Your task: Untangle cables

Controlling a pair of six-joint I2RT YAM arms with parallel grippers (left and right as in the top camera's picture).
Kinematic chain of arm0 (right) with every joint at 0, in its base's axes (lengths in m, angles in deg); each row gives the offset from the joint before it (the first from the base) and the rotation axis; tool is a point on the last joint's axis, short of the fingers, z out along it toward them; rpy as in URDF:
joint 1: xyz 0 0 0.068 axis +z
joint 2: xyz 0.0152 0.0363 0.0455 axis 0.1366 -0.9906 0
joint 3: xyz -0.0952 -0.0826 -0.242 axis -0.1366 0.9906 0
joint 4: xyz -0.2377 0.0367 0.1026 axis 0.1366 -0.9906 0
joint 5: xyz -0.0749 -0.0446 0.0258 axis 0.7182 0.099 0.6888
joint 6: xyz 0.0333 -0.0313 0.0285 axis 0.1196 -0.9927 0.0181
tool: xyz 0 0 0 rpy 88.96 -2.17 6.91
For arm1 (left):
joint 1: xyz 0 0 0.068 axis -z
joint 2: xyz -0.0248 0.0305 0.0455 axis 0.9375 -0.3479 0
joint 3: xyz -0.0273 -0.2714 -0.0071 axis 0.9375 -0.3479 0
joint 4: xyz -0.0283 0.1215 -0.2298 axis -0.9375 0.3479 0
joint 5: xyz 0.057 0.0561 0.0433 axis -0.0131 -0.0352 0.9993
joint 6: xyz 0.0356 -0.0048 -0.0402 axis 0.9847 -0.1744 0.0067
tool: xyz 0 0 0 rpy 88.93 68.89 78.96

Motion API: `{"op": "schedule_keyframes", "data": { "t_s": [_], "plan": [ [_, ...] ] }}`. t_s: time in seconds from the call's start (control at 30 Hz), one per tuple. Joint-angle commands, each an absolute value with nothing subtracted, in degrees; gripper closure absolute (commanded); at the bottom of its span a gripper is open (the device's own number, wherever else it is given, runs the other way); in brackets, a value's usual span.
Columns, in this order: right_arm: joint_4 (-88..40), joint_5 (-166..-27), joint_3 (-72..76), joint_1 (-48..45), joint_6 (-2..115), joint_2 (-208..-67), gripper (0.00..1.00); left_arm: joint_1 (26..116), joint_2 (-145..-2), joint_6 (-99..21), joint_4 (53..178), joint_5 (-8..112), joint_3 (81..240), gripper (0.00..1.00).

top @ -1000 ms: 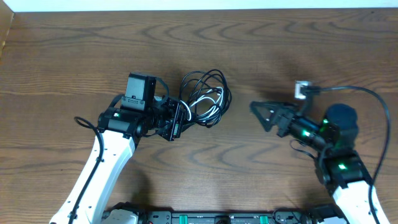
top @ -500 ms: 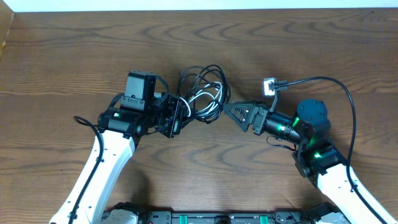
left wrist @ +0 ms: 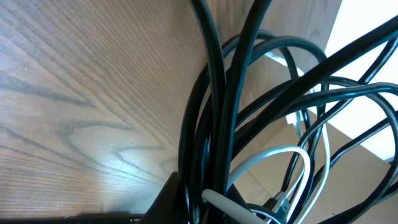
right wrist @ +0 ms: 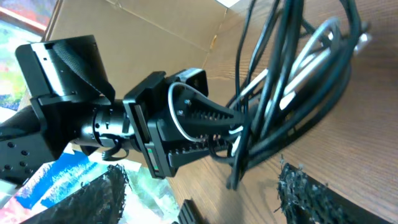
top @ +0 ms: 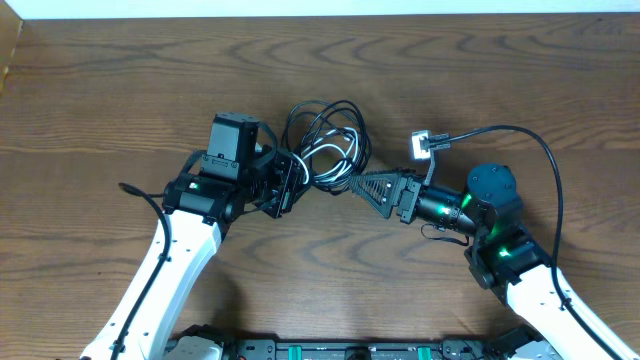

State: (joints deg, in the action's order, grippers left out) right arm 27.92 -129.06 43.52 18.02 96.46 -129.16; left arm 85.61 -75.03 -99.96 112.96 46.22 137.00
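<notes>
The cable bundle (top: pixel 328 150) is held up over the table centre: black cord loops (top: pixel 322 115) with a white cord (top: pixel 338 152) coiled inside. My left gripper (top: pixel 287 183) is shut on the bundle's left edge. In the left wrist view its fingers (left wrist: pixel 171 196) pinch black strands (left wrist: pixel 214 93), with the white cord (left wrist: pixel 273 158) just right. My right gripper (top: pixel 355 186) is open, its tips at the bundle's lower right edge. In the right wrist view the bundle (right wrist: pixel 292 81) hangs ahead between the spread fingers (right wrist: pixel 102 199), with the left gripper (right wrist: pixel 193 124) holding it at left.
The right arm's thick black wire with a white connector (top: pixel 425 143) arcs just right of the bundle. A cardboard box (right wrist: pixel 124 25) stands beyond the table; its corner shows at far left (top: pixel 8 50). The table's far edge (top: pixel 320 16) runs along the top.
My right arm has swung left from the table's right side up to the bundle, jaws open. The left gripper and bundle have shifted slightly up and right.
</notes>
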Motion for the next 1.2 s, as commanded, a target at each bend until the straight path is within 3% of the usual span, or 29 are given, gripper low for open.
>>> {"op": "schedule_keyframes", "data": {
  "t_s": [0.0,0.6,0.93,1.17],
  "plan": [
    [26.74,-127.8,42.58,18.5,96.4,-129.14,0.26,86.09,-74.51,-99.15,112.06,46.75,138.97,0.93],
    [25.17,-124.71,42.58,18.5,94.89,-129.45,0.37,87.51,-74.51,-98.32,112.02,47.19,138.97,0.93],
    [25.19,-125.15,42.58,18.58,93.93,-129.45,0.61,87.62,-74.51,-98.34,112.02,47.21,138.97,0.93],
    [25.15,-124.39,42.58,20.18,92.92,-129.47,0.65,89.37,-74.51,-98.36,110.14,47.43,138.97,0.93]
  ]
}}
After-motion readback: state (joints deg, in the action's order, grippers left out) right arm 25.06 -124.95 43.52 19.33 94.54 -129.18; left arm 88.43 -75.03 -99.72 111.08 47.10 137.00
